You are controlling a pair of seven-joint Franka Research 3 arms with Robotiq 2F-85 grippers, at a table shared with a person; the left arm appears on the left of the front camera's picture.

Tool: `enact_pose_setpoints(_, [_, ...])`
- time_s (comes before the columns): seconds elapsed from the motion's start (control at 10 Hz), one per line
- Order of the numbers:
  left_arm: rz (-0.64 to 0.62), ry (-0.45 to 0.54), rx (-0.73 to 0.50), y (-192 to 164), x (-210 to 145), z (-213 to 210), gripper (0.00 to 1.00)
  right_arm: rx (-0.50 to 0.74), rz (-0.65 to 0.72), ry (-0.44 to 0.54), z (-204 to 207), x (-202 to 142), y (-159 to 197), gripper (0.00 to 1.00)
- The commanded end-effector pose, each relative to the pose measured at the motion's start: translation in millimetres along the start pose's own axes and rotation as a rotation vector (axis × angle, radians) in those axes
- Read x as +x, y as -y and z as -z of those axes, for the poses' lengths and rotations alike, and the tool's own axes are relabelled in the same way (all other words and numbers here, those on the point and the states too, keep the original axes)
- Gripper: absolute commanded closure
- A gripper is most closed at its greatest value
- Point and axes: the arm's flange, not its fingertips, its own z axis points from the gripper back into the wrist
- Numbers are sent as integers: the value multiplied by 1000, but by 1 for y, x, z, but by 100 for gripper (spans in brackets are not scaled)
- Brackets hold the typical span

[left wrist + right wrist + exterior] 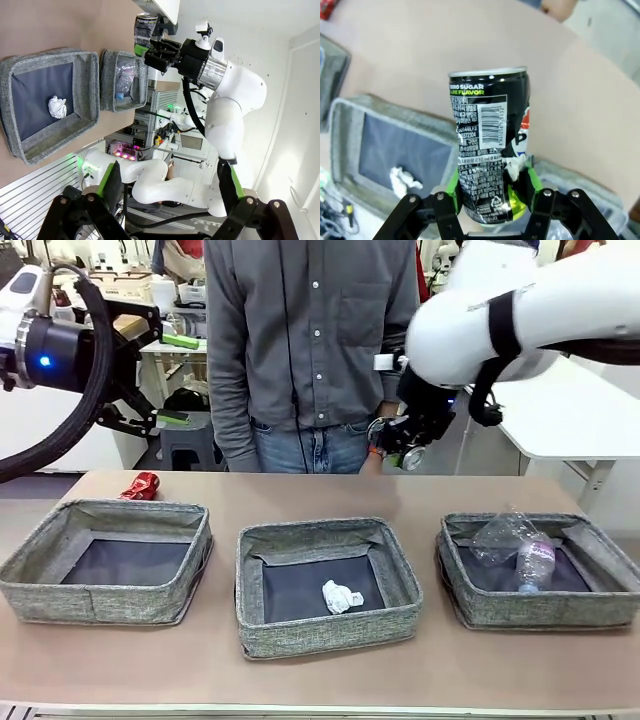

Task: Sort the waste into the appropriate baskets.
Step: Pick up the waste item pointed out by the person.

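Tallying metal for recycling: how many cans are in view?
2. A crushed red can lies on the table beyond the left basket; a black can is gripped in the right hand. Others could be hidden behind basket walls.

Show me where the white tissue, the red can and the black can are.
white tissue (342,596), front view, middle of the wad
red can (141,485), front view, middle of its body
black can (493,125), right wrist view, on its barcode
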Motion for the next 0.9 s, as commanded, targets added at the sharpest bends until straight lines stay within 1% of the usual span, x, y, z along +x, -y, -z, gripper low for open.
enact_pose_setpoints(0.0, [-9,10,-24,2,-1,1,0,-57,78,-107,-25,25,-56,47])
enact_pose_setpoints(0.1, [-9,10,-24,2,-1,1,0,18,80,-99,-34,30,-79,47])
enact_pose_setpoints(0.2, [-9,10,-24,2,-1,1,0,129,147,-124,-41,34,-102,47])
enact_pose_setpoints(0.3, [-9,10,-24,2,-1,1,0,177,198,-99,-51,36,-122,47])
enact_pose_setpoints(0.4, [-9,10,-24,2,-1,1,0,201,255,-86,-73,37,-148,47])
enact_pose_setpoints(0.5, [-9,10,-24,2,-1,1,0,198,280,-96,-92,37,-168,47])
enact_pose_setpoints(0.6, [-9,10,-24,2,-1,1,0,168,274,-85,-113,38,-188,47])
enact_pose_setpoints(0.8, [-9,10,-24,2,-1,1,0,112,264,-64,-152,40,-211,47])
